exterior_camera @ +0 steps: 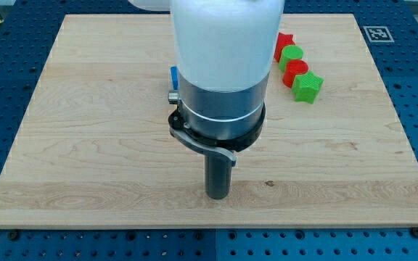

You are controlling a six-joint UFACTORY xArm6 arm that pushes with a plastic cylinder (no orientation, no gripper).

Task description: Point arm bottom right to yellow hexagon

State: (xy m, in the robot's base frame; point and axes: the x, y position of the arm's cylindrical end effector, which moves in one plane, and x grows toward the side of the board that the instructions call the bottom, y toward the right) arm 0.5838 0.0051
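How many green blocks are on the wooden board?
2. One green block sits near the view's top right, between two red blocks. The other green block ends that row, lower right. The arm's body covers part of the board, so more may be hidden.

Single camera view: elevated, facing the desk (85, 145) front-on, angled downward, close; arm (223, 65) fills the centre foreground.

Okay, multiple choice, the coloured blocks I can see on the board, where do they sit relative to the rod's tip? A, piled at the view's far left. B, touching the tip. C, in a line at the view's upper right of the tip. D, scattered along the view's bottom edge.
C: the red block, green block, second red block and green star-like block line up upper right of my tip, well apart from it.
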